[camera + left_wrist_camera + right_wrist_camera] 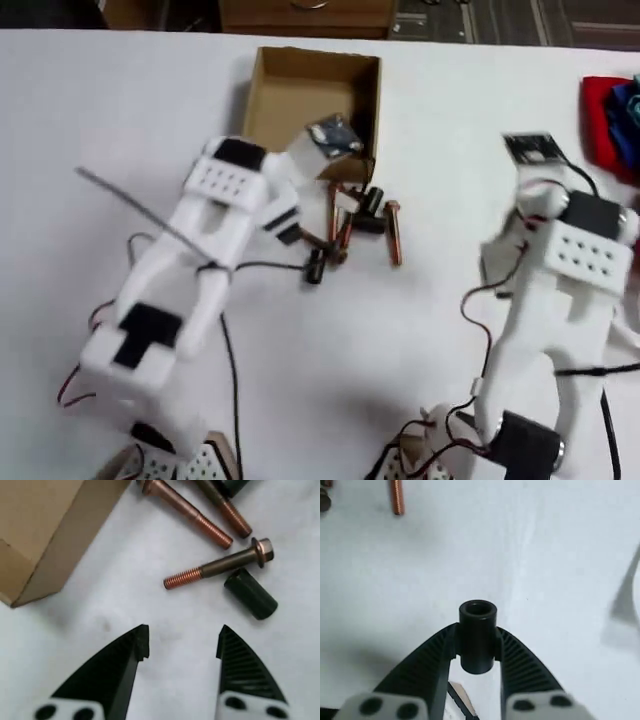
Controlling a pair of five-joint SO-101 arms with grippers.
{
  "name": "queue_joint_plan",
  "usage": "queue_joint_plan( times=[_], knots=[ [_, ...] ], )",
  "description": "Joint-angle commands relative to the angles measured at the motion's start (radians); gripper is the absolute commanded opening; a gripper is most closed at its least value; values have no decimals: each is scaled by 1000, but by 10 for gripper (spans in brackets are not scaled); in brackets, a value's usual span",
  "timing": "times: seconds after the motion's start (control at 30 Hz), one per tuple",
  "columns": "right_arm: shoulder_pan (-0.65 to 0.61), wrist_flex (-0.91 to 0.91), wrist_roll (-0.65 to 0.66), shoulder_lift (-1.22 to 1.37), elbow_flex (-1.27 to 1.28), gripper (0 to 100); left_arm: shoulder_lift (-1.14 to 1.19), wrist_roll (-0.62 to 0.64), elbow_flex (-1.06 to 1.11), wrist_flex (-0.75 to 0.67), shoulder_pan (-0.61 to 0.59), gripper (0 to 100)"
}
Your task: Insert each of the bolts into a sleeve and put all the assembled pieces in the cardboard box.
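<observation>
A white table (420, 340) is carrying everything, and two white arms are rising from its near edge. The left arm (190, 270) is leaning toward the cardboard box (300, 90), while the right arm (560, 290) is standing well apart from the box on the other side. The cardboard box is sitting open at the far middle of the table, and a red cloth (608, 110) is lying at the table's right edge. The left gripper (183, 632) is hovering over bare table near a corner of the box, its jaws spread wide with nothing between them. The right gripper (476, 636) is pinching a black sleeve (477, 620) across its side, with the sleeve's open end facing the wrist camera and bare table lying beneath it. Copper-coloured bolts (392, 232) are lying loose in a small cluster in front of the box, between the two arms but nearer the left one. In the left wrist view one bolt (220, 562) is lying flat ahead of the open jaws. A second black sleeve (250, 594) is lying on its side just beside that bolt's head, and two other bolts (185, 507) are lying farther on, side by side.
</observation>
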Motion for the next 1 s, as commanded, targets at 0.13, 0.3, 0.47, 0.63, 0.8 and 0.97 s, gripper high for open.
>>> queue_joint_plan(
  times=[0.13, 0.3, 0.47, 0.63, 0.8, 0.97],
  knots=[
    [165, -102, 86, -50, 100, 20, 227, -104, -312, 138, 124, 234],
    [165, -107, 86, -50, 112, 20, 379, -212, -501, 212, 132, 233],
    [166, -107, 86, -50, 112, 20, 516, -307, -667, 259, 103, 233],
    [160, -107, 86, -50, 112, 20, 631, -359, -802, 273, 69, 233],
    [160, -107, 86, -50, 112, 20, 697, -425, -871, 308, 64, 224],
    [160, -108, 86, -50, 112, 20, 717, -503, -901, 388, 71, 121]
  ],
)
